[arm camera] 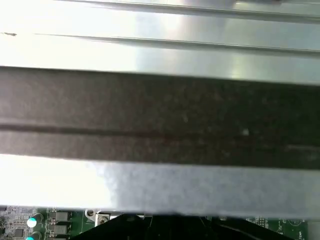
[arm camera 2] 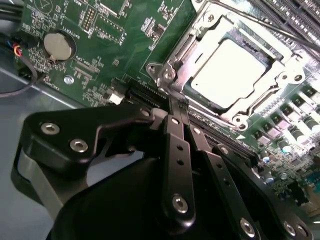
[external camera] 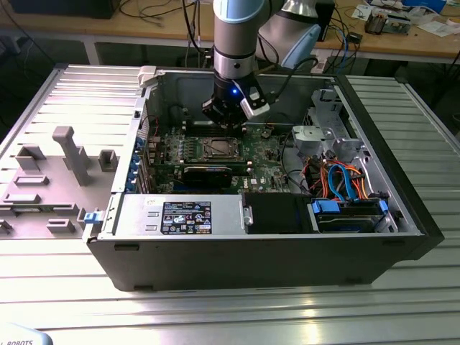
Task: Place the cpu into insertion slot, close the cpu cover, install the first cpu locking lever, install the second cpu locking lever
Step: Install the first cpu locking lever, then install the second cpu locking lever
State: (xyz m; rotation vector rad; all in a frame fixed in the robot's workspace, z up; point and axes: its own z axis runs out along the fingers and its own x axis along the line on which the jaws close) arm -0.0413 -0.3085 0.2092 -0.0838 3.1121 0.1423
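The cpu, a plain silvery square, lies in its socket on the green motherboard. The cpu cover, a thin metal frame with a square window, is folded flat over it. A thin locking lever runs along the socket's far side. My gripper hangs just above the board beside the socket's near corner, its black fingers drawn together, and nothing is held. In the exterior view the gripper stands just behind the socket, inside the open computer case.
A black card stands in front of the socket. A drive cage with blue and orange cables fills the case at the exterior view's right. A grey fixture plate lies outside at that view's left. A coin battery sits on the board.
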